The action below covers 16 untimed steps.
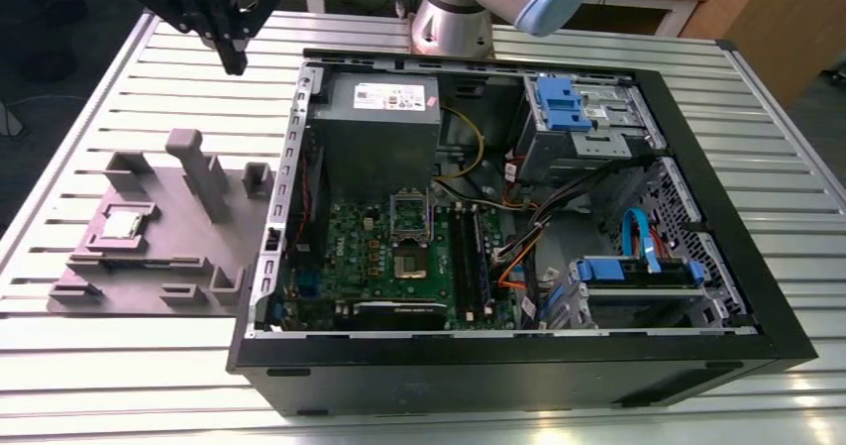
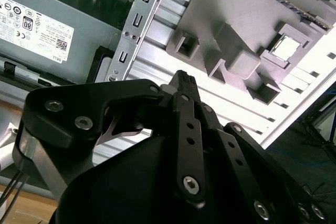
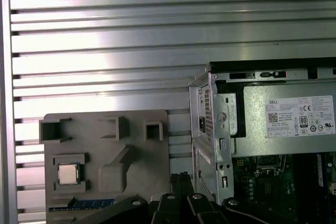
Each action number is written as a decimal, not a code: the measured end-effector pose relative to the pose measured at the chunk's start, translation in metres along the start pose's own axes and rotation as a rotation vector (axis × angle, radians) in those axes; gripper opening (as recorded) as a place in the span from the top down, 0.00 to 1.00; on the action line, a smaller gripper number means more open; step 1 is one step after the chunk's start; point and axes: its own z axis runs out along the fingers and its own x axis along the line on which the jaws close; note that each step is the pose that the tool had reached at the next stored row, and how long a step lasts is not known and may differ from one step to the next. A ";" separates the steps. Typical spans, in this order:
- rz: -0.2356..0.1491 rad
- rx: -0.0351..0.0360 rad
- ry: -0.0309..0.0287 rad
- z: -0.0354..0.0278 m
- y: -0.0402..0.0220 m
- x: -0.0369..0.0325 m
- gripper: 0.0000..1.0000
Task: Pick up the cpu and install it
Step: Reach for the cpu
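Note:
The cpu [image 1: 122, 224] is a small silvery square lying flat in a recess of the grey holder block [image 1: 198, 242], at the exterior view's left of the computer case. My gripper [image 1: 236, 60] hangs high above the table, beyond the holder's far end and well apart from the cpu, with its black fingers pressed together and nothing between them. In both wrist views the cpu [image 2: 286, 48] [image 3: 68, 173] rests in its pocket, and the shut gripper [image 2: 184, 77] [image 3: 178, 179] points toward the slatted table beside the holder. The dark cpu socket [image 1: 410, 219] sits on the green motherboard.
The open black computer case [image 1: 529, 361] lies on the slatted aluminium table [image 1: 146, 366]. Inside are a grey power-supply box [image 1: 383, 118], black memory sticks [image 1: 466, 257], cables and blue drive bays [image 1: 635, 272]. Upright posts [image 1: 198, 172] rise from the holder. The arm's base [image 1: 457, 14] stands behind the case.

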 end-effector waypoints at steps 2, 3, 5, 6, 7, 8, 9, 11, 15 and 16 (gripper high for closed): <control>0.000 0.0000 0.0000 0.0000 0.0000 0.0000 0.90; 0.000 0.0000 0.0000 0.0000 0.0000 0.0001 0.90; 0.000 0.0000 -0.0001 0.0000 0.0000 0.0001 0.90; 0.000 0.0000 -0.0001 0.0001 0.0000 0.0003 0.90; 0.000 -0.0001 -0.0001 0.0002 -0.0001 0.0006 0.90; 0.000 0.0000 -0.0001 0.0004 -0.0001 0.0009 0.90; 0.000 0.0000 -0.0001 0.0006 -0.0001 0.0014 0.90; 0.000 0.0000 0.0000 0.0014 -0.0003 0.0031 0.90; 0.000 0.0000 0.0000 0.0032 -0.0008 0.0083 0.90; 0.000 0.0001 0.0000 0.0036 -0.0009 0.0100 0.90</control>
